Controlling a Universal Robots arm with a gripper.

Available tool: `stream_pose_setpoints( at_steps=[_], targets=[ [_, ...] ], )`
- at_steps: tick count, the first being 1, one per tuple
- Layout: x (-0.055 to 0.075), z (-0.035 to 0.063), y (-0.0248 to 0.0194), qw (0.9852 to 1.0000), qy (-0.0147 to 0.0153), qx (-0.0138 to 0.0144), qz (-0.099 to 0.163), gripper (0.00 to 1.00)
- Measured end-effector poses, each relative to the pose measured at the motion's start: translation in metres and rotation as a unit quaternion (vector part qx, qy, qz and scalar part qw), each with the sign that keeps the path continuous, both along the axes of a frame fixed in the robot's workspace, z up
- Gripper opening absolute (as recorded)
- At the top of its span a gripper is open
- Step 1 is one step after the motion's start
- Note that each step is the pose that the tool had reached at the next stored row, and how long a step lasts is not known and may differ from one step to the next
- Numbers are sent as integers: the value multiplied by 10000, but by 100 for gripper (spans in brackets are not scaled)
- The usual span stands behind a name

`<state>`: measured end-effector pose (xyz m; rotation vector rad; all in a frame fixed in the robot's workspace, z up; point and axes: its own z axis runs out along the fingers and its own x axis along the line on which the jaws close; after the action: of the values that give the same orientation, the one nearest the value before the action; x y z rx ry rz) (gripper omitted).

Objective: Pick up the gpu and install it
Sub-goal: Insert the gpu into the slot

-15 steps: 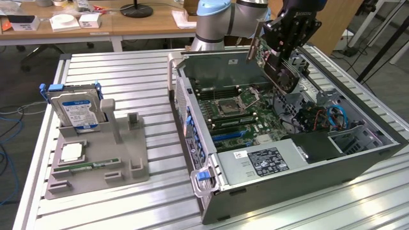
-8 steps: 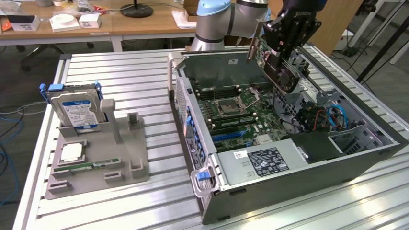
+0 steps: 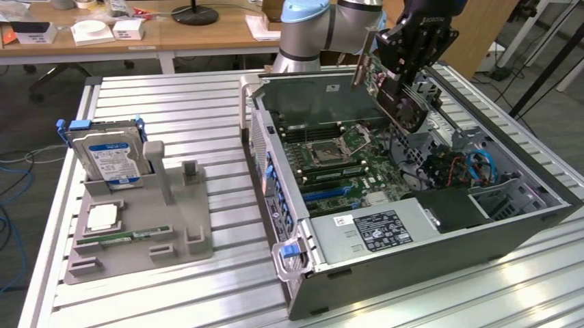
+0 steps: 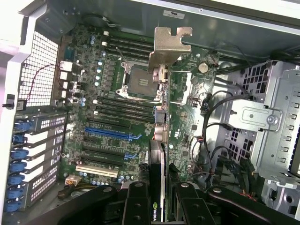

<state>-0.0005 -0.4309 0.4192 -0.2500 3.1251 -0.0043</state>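
Exterior view, toward its upper right: we see the gripper [image 3: 404, 72] holding the gpu [image 3: 403, 102] tilted above the open case [image 3: 511, 232], over the far end of the motherboard [image 3: 342, 154]. In the wrist view the two fingers [image 4: 138, 204] press the gpu [image 4: 167, 54] from either side, partly closed on it; it juts edge-on beyond them, its bracket outermost.
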Motion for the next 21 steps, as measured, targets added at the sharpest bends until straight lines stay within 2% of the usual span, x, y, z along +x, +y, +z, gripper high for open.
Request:
stream_pose_setpoints(
  at_steps=[17, 21],
  targets=[
    [0, 0, 0, 10000, 0, 0, 32, 26],
    [0, 0, 0, 9999, 0, 0, 116, 26]
  ],
)
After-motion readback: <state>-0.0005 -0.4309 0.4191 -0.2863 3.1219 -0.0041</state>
